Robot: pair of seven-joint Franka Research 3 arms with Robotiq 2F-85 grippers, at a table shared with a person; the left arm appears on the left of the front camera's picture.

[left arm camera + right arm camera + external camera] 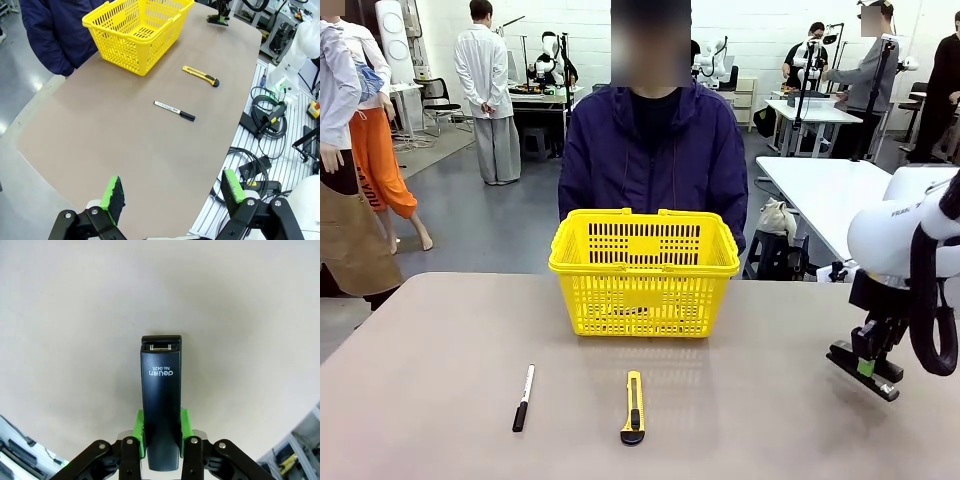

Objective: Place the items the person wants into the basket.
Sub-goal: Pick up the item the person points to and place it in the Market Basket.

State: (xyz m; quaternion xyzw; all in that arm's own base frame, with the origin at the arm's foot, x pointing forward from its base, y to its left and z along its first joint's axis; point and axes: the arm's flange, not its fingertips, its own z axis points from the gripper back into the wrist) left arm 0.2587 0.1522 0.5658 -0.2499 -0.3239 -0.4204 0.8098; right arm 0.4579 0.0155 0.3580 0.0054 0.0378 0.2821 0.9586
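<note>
Right gripper (pixel 161 437) is clamped on the stapler (pixel 161 405), green pads pressed on both long sides near its rear end, nose sticking out ahead over bare table. In the front view the stapler (pixel 865 369) hangs just above the table (pixel 440 380), well off to the right of the basket (pixel 644 272) and nearer the robot.

Stapler looks rigid, dense, smooth plastic shell: likely the heaviest item here. With the grip this far back it may droop or slip nose-down, so a hold nearer the middle would be safer. Hinged top could flex if squeezed top to bottom; side grip avoids that.

Left gripper (pixel 172 197) is spread wide, holding nothing, over the near table edge, well short of the basket.

Marker (pixel 523 397) and cutter (pixel 634 408) lie in front of the basket on the robot's side, apart from each other.

Basket sits at the far edge, right before the person (pixel 653 150); something dark shows through its mesh, too unclear to name.
</note>
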